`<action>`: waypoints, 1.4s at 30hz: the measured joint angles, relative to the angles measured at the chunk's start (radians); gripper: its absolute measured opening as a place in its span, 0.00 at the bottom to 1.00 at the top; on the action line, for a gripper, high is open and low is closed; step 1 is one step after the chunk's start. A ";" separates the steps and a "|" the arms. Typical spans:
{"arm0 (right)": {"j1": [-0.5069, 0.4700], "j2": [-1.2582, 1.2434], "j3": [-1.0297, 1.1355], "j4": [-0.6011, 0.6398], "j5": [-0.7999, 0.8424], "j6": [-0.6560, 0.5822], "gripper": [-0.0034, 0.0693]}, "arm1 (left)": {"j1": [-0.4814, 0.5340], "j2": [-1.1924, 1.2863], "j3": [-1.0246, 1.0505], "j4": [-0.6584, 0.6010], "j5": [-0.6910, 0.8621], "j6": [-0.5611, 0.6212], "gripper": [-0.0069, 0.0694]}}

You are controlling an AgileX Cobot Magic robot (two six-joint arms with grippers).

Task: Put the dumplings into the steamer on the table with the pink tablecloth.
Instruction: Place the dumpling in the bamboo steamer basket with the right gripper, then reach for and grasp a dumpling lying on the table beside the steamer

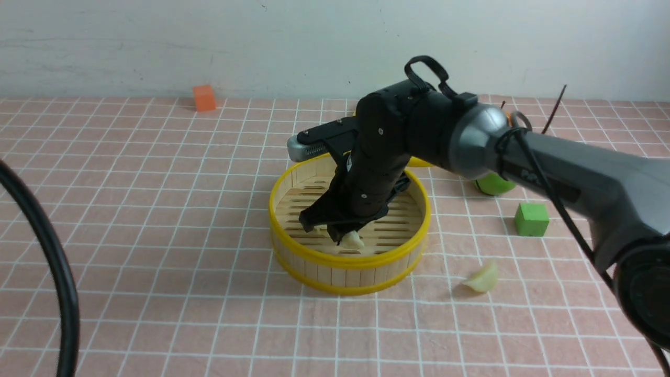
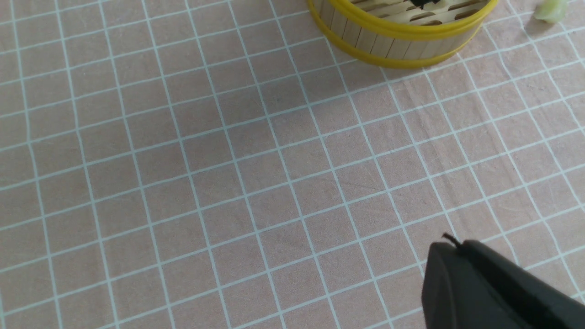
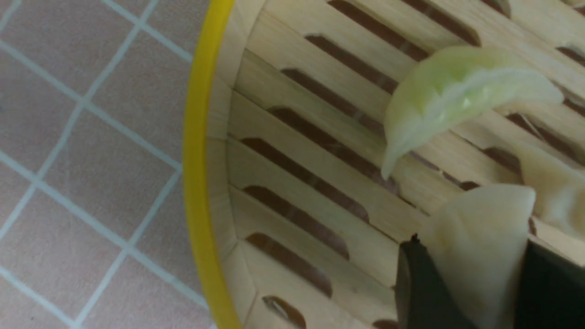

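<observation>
Right gripper (image 1: 340, 230) reached down inside the steamer (image 1: 273, 212), its fingers (image 3: 420, 292) pinching a pale dumpling (image 3: 480, 237) just above the slatted floor. A greenish dumpling (image 3: 457, 91) lay on the slats close beside the pinched one, and part of a third dumpling (image 3: 557, 196) showed at the side of the right wrist view. The steamer stood on the pink tablecloth (image 1: 157, 235) about midway across the table. A loose dumpling (image 1: 481, 277) lay on the cloth outside the steamer, toward the table's near edge on the robot's right. A green cube (image 1: 531, 219) sat behind it, and an orange cube (image 1: 204, 98) rested by the far edge. Left gripper (image 2: 450, 256) hung over bare cloth with its jaws pressed together, holding nothing.
</observation>
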 joint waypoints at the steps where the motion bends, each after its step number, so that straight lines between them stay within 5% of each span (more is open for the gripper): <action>1: 0.000 0.010 -0.006 0.000 -0.002 0.000 0.37 | 0.000 0.000 0.000 0.000 0.000 0.000 0.07; 7: 0.000 0.030 -0.017 0.000 -0.003 0.000 0.44 | 0.000 0.000 0.000 0.000 -0.001 0.000 0.07; 11: 0.000 0.014 -0.084 -0.001 0.159 -0.013 0.66 | 0.000 0.000 0.000 0.000 -0.005 0.000 0.07; 16: 0.000 -0.105 -0.129 -0.038 0.300 -0.086 0.79 | 0.000 0.000 0.000 0.001 -0.020 0.000 0.07; 27: -0.022 -0.460 0.347 -0.117 0.313 -0.022 0.79 | 0.000 0.000 0.001 0.001 -0.034 0.000 0.08; 32: -0.131 -0.537 0.616 -0.132 0.124 0.156 0.77 | 0.000 0.000 0.001 0.000 -0.034 0.000 0.08; 38: -0.244 -0.486 0.721 -0.136 -0.148 0.379 0.77 | 0.000 0.000 0.001 -0.001 -0.034 0.000 0.08; 42: -0.258 -0.423 0.724 -0.137 -0.233 0.414 0.77 | 0.000 0.000 0.001 -0.001 -0.034 0.000 0.08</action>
